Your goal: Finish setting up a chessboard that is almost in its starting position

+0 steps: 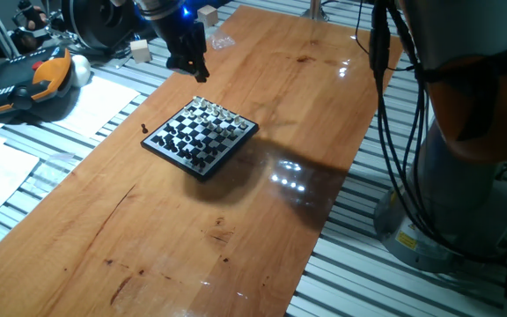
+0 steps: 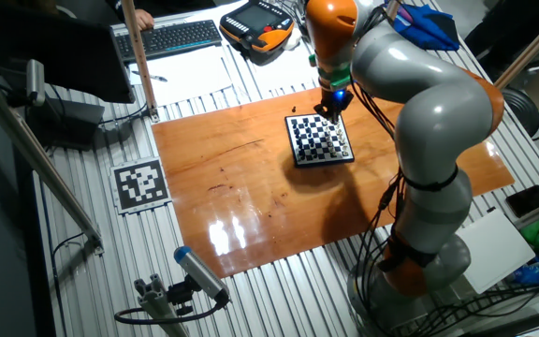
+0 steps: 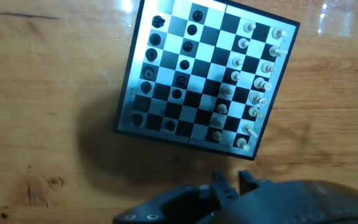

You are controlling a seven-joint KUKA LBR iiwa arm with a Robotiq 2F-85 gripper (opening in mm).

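**Pincer above the board's pale-piece side**

The pincer (image 1: 196,69) hangs in the air over the far side of the chessboard (image 1: 201,136), touching nothing. In the hand view only its two dark fingertips (image 3: 219,182) poke up from the bottom edge, close together with a narrow gap between them and nothing in it; the rest of the hand is a blurred dark mass cut off by the frame. In the other fixed view the arm's grey bulk crowds the board and the pincer is too small to read.

The chessboard sits near the middle of the wooden tabletop (image 1: 262,229), turned at an angle to its edges, with bare wood all around it and plenty of open room toward the near end. One tiny dark piece (image 1: 144,129) stands off the board on the wood, just beside its left corner; its type cannot be made out.

The board is small, square and black-framed, with black-and-white checks. Dark pieces line one side and pale ones the opposite side in double rows. The individual pieces are too small to identify.

Beyond the tabletop's far left edge lie papers and an orange-and-black pendant (image 1: 25,84).
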